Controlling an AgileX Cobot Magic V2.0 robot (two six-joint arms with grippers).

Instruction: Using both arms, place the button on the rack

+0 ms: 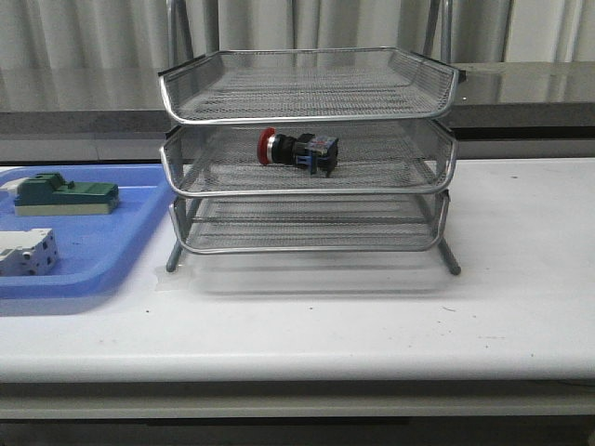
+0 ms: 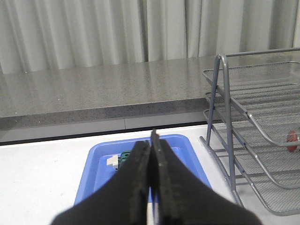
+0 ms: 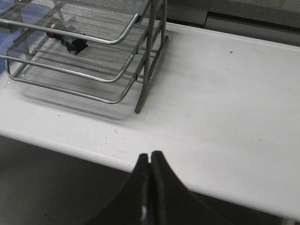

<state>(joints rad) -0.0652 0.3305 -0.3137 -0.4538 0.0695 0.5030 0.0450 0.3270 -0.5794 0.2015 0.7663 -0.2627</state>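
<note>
Red-capped button (image 1: 297,150) on wire-mesh rack (image 1: 307,111)

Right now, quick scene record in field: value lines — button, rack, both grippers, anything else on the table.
button: button lying on its side on the middle tier, red cap toward the robot's left
rack: rack three tiers, standing on the white table; top tier holds nothing
left gripper: left gripper shut, holding nothing, above the blue tray
right gripper: right gripper shut, holding nothing, near the table's front edge
other: green block and white block in the blue tray
</note>
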